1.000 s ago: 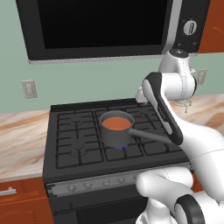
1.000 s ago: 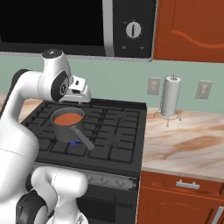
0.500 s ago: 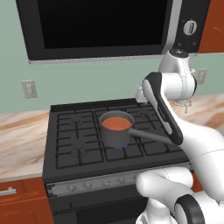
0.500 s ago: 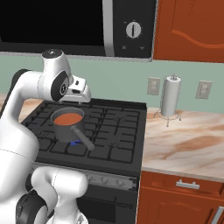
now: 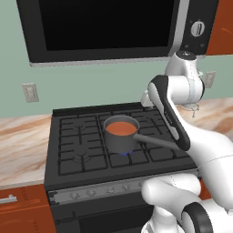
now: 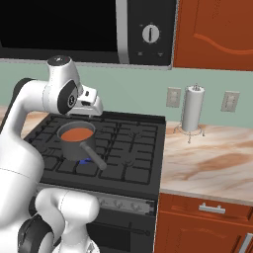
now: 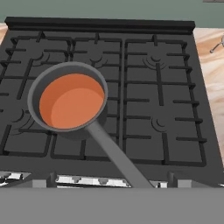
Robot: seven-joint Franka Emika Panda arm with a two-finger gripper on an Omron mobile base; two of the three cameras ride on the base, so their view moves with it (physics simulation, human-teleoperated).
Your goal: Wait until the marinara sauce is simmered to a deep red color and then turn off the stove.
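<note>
A grey saucepan with a long handle stands on the front burner of the black stove. It holds the marinara sauce, a smooth orange-red surface, also seen as sauce and sauce. A small blue flame burns under the pan. My gripper hovers above and in front of the pan, tilted down at the stovetop, open with nothing in it. A silver strip with small knobs runs along the stove's front.
A black microwave hangs over the stove. To the right, a paper towel holder stands on the marble counter. More counter lies left of the stove. Red-brown cabinets sit below.
</note>
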